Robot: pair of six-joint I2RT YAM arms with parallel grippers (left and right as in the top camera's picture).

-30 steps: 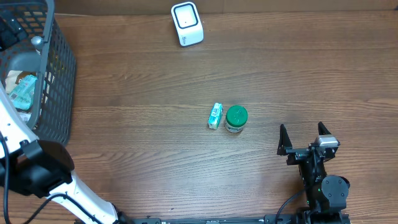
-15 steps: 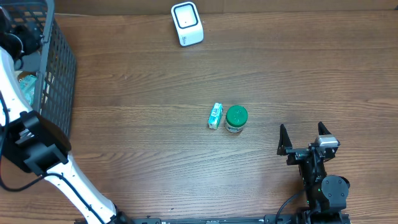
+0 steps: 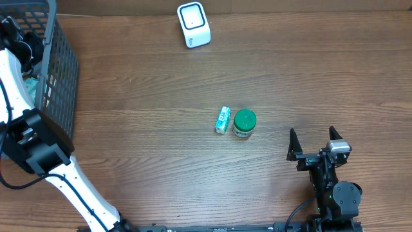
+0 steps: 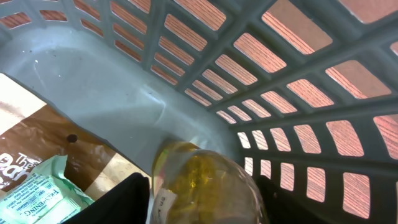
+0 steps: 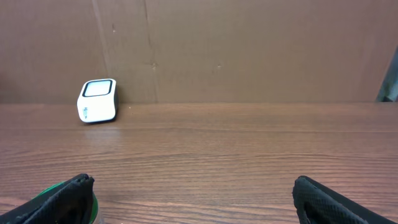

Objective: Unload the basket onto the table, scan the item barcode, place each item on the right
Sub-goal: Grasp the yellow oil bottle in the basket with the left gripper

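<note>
**A:** What is sitting closest to the left end effector [image 4: 199,200]?

**B:** A yellowish item [image 4: 202,174] is lying straight ahead of it at the bottom centre of the left wrist frame, with a dark finger standing on each side. The jaws are bracketing it at a middling width. I cannot tell whether they are pressing on it yet.

**A:** Which way is its long axis running?

**B:** I cannot say, because the lower edge is cutting most of it off. It is resting in a corner of the grey basket [image 4: 143,93], beside a brown packet [image 4: 56,143].

**A:** And further out?

**B:** In the overhead frame the basket is sitting at the far left. A green-lidded jar [image 3: 244,122] and a small pack [image 3: 223,120] are lying mid-bench [image 3: 141,96]. The right end effector [image 3: 313,143] is hanging at lower right with its jaws wide and nothing between them.

**A:** So which arm is taking this?

**B:** I am judging the left, since only it is reaching the basket. The scanner [image 3: 194,24] is standing at top centre, well to the right of the basket, so the lift is needing to clear that wall first.
</note>
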